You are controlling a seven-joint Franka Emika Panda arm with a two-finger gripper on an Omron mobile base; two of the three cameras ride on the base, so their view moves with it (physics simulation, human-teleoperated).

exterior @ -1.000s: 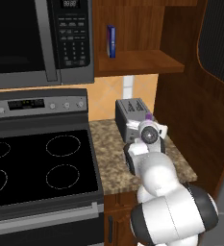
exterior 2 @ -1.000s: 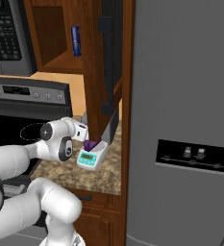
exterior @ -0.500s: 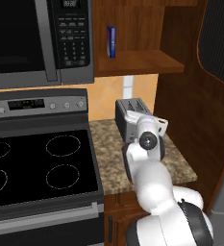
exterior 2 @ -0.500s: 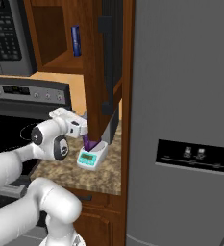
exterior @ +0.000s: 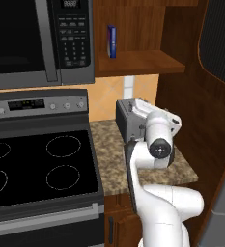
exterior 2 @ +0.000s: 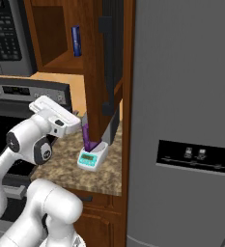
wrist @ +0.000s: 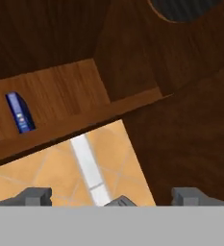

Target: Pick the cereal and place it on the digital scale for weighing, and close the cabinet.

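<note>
Cereal [exterior 2: 86,137] stands upright on the digital scale [exterior 2: 92,157], on the granite surface [exterior 2: 70,166] just beside the fridge [exterior 2: 181,120], partly hidden behind the open cabinet [exterior 2: 104,72] door. Fingers [wrist: 36,196] spread wide w/ nothing between them; hand view looks up at the cabinet shelf, thin blue box [wrist: 19,112] upright on it. Vs 1 s ago: arm has lifted and turned upward, hand now raised in front of the toaster [exterior: 129,120] instead of low over the scale, wrist swung up toward the cabinet. Cereal and scale unmoved. Door same, not shut. Blue box in same spot.
</note>
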